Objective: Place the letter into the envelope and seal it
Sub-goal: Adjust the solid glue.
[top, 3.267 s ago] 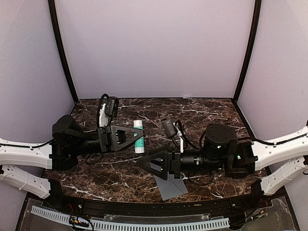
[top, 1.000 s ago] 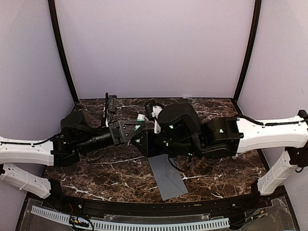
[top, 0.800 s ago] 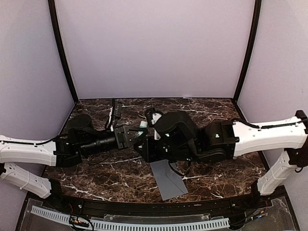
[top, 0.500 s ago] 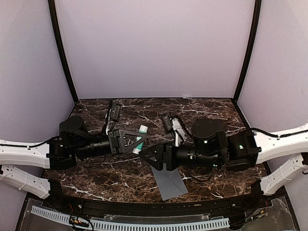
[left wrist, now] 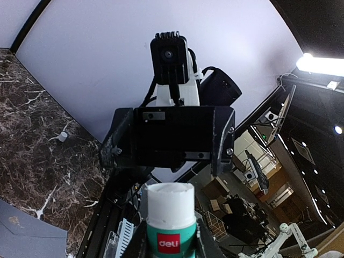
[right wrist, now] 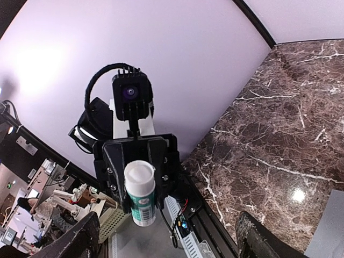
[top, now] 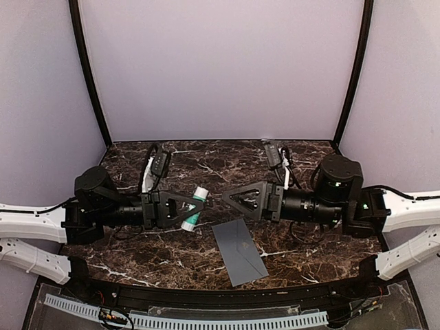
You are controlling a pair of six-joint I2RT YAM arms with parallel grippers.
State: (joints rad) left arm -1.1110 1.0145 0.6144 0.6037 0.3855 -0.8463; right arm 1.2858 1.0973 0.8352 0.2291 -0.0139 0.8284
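Flat slate-grey paper envelope (top: 239,251) lies on the dark marble counter (top: 309,159). Both arms extend level, tips facing. The left tool (top: 197,204) pinches a white green-labelled glue stick (top: 192,209). The right tool (top: 227,198) is spread, empty.

Envelope (top: 239,251): slate-grey paper, rectangular, lying flat on the dark marble bench (top: 172,258), at centre and close to the near edge. It sits skewed, with the long axis running from far-left to near-right. Faint creases of a triangular flap show on the upper face. The outline is a plain rectangle, so the flap is folded down. Whether it is sealed cannot be told.
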